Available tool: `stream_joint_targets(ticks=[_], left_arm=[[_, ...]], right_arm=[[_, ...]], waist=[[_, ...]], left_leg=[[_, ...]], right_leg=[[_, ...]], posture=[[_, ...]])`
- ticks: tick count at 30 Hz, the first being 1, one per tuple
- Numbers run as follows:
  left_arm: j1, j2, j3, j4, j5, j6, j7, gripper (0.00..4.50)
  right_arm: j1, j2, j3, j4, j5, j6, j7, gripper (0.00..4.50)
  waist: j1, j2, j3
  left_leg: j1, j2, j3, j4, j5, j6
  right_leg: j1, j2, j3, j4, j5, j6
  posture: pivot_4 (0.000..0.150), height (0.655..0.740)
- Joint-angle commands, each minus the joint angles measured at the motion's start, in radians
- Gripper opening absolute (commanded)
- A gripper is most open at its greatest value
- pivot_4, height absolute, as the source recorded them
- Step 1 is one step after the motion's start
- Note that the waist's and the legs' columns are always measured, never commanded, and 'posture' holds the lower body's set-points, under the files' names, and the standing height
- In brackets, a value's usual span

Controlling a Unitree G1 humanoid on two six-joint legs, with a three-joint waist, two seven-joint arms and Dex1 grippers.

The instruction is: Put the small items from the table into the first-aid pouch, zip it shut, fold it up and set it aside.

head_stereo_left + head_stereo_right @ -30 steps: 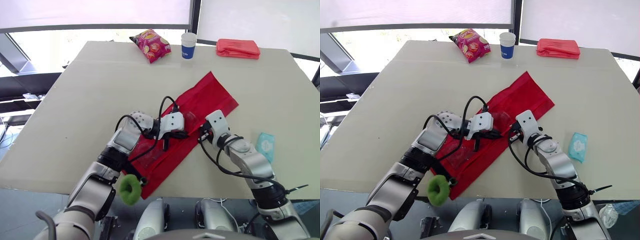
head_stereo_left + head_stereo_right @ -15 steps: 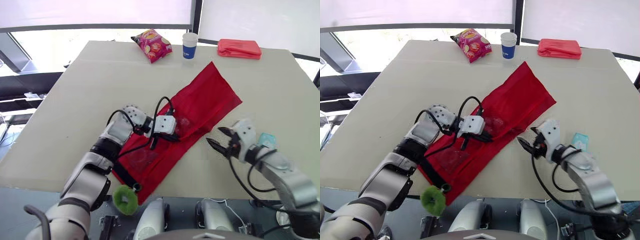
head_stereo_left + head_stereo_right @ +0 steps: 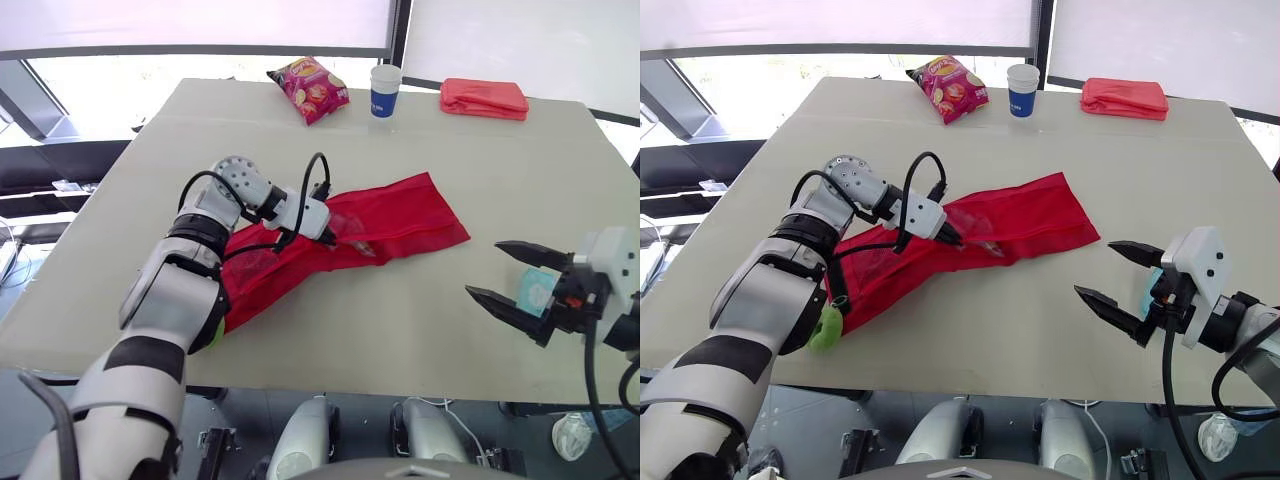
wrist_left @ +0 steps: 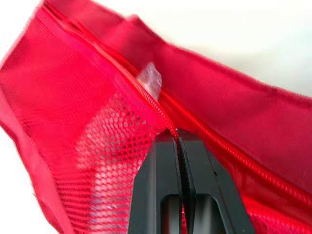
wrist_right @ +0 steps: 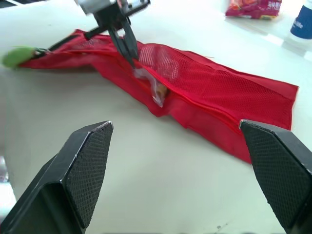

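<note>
Beige table point(image 3: 400, 330): red mesh first-aid pouch point(image 3: 400, 215) lies mid-table, swung round by left claw point(image 4: 178, 135) clamped on its zipper edge; right claw point(image 3: 482, 268), withdrawn, gapes empty beside teal packet point(image 3: 533, 290), likely next.

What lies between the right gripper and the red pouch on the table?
Nothing but bare table. The open right gripper faces the red pouch across an empty stretch, seen in the right eye and right wrist views.

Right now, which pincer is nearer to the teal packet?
Right. The right pincer is open and close by the teal packet; the left pincer is farther across the table, shut on the red pouch.
</note>
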Motion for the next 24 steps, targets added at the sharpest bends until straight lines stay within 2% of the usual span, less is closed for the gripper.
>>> stream_joint_targets(ticks=[1,4,6,7,10,14,19,24], left_arm=[[0.005,0.028,0.099,0.033,-0.042,0.203,0.102,0.85],[0.086,0.032,0.197,-0.093,-0.134,0.385,0.130,2.10],[0.194,0.027,0.225,-0.314,-0.177,0.561,0.151,2.87],[0.260,0.019,0.237,-0.463,-0.201,0.684,0.183,3.45],[0.419,-0.015,0.251,-0.834,-0.209,0.963,0.323,3.45],[0.495,-0.075,0.204,-1.045,-0.118,1.109,0.493,3.45],[0.472,-0.110,0.116,-1.018,-0.007,1.071,0.601,3.45],[0.414,-0.109,0.064,-0.927,-0.002,1.040,0.551,3.45]], right_arm=[[0.000,-0.015,-0.002,-0.036,0.023,-0.011,-0.033,4.50],[0.009,-0.015,0.000,-0.056,0.039,-0.011,-0.060,4.50],[0.021,-0.021,0.010,-0.057,0.029,-0.015,-0.067,4.50],[0.026,-0.026,0.015,-0.058,0.023,-0.018,-0.070,4.50],[0.026,-0.033,0.020,-0.053,0.028,-0.025,-0.080,4.50],[0.004,-0.051,0.020,-0.042,0.047,-0.025,-0.085,4.50],[-0.016,-0.078,0.033,-0.027,0.043,-0.032,-0.081,4.50],[-0.020,-0.089,0.040,-0.030,0.051,-0.032,-0.087,4.50]], waist=[[0.000,0.000,0.000],[-0.001,-0.001,0.000],[0.000,-0.001,0.000],[0.001,-0.001,0.000],[0.007,-0.001,0.000],[0.007,-0.001,0.000],[0.005,-0.001,0.000],[0.005,-0.001,0.000]], left_leg=[[0.000,0.000,0.000,0.000,0.000,0.000],[0.000,0.000,0.000,0.000,0.000,0.000],[0.000,0.001,-0.001,0.000,0.000,0.000],[0.000,0.001,-0.001,0.000,0.000,0.000],[0.000,0.001,-0.001,0.001,0.000,-0.001],[-0.001,0.000,-0.002,0.002,0.000,-0.001],[0.001,0.000,-0.002,0.001,0.000,-0.001],[0.002,0.000,-0.002,0.001,0.000,0.000]], right_leg=[[0.000,0.000,0.000,0.000,0.000,0.000],[0.000,0.000,-0.001,0.000,0.000,0.000],[0.000,0.000,-0.001,0.000,0.000,0.000],[0.000,-0.001,-0.001,0.001,0.000,0.000],[0.001,-0.007,0.003,0.000,0.000,0.000],[0.002,-0.007,0.002,0.000,0.000,0.000],[0.003,-0.002,0.002,-0.001,0.000,0.000],[0.003,-0.001,0.003,-0.001,0.000,0.000]], posture=[[0.150,0.7400],[0.150,0.7400],[0.150,0.7400],[0.150,0.7400],[0.150,0.7400],[0.150,0.7400],[0.150,0.7400],[0.150,0.7400]])
